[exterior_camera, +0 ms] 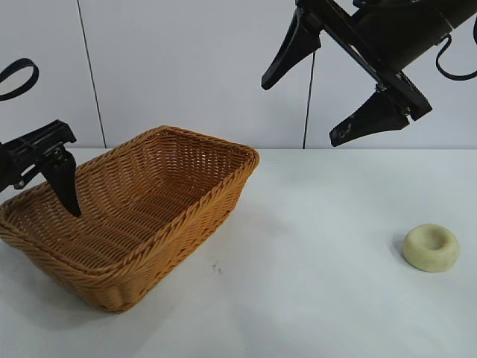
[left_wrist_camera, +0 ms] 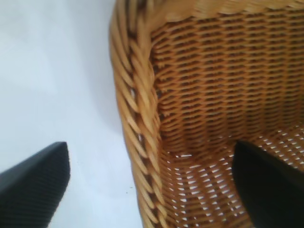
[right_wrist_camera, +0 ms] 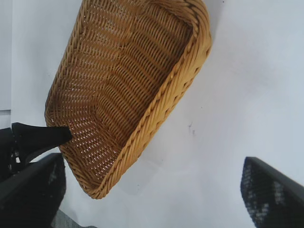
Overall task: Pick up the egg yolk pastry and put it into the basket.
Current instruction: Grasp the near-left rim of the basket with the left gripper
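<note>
The egg yolk pastry (exterior_camera: pixel 431 247), a small pale cream ring with a dimpled centre, lies on the white table at the right, far from both grippers. The orange-brown wicker basket (exterior_camera: pixel 134 216) stands at the left and holds nothing. My left gripper (left_wrist_camera: pixel 149 147) is open and straddles the basket's rim (left_wrist_camera: pixel 137 118). One finger (exterior_camera: pixel 65 183) hangs inside the basket and the other is over the table outside it. My right gripper (exterior_camera: pixel 299 112) hangs high at the upper right, open and empty, well above the table between basket and pastry. Neither wrist view shows the pastry.
The white table (exterior_camera: pixel 313 283) stretches bare between the basket and the pastry. A white panelled wall (exterior_camera: pixel 194 67) closes the back. In the right wrist view the basket (right_wrist_camera: pixel 128 80) lies below, with the left arm's finger (right_wrist_camera: pixel 42 135) at its end.
</note>
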`<state>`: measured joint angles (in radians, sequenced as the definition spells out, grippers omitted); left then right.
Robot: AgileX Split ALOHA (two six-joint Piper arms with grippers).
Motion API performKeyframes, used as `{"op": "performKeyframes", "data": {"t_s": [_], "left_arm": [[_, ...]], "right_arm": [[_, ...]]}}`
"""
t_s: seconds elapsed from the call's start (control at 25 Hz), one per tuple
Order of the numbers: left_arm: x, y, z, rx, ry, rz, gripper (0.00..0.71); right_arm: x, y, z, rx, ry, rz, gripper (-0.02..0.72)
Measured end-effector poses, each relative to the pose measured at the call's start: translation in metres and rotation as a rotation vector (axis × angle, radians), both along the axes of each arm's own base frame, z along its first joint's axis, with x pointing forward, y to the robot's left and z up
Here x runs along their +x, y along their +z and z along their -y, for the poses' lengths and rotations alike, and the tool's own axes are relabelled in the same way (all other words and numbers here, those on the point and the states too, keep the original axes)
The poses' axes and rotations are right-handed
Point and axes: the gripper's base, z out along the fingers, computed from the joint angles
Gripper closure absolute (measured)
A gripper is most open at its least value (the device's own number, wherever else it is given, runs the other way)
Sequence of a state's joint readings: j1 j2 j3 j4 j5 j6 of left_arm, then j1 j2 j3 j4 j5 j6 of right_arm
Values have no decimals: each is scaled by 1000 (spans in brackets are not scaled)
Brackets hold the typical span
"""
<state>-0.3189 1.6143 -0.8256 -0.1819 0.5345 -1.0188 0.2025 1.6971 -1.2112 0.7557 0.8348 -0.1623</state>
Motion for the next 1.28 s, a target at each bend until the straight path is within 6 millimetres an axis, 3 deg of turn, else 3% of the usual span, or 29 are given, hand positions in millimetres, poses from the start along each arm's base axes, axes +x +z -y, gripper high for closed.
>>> {"op": "performKeyframes", "data": {"t_s": [0.52, 0.68, 0.76, 0.88, 1.16, 1.28], "left_arm": [[12, -44, 2, 37, 2, -63, 30], [13, -48, 3, 42, -8, -61, 41], [13, -48, 3, 42, -11, -56, 81], [13, -48, 3, 41, -11, -55, 196], [13, -48, 5, 3, 23, -72, 552], [14, -47, 7, -13, 7, -56, 599]], "right_arm": [[0, 0, 0, 0, -1, 1, 10], [0, 0, 0, 0, -1, 1, 10], [0, 0, 0, 0, -1, 1, 10], [0, 0, 0, 0, -1, 1, 10], [0, 0, 0, 0, -1, 1, 10], [0, 0, 0, 0, -1, 1, 10]]}}
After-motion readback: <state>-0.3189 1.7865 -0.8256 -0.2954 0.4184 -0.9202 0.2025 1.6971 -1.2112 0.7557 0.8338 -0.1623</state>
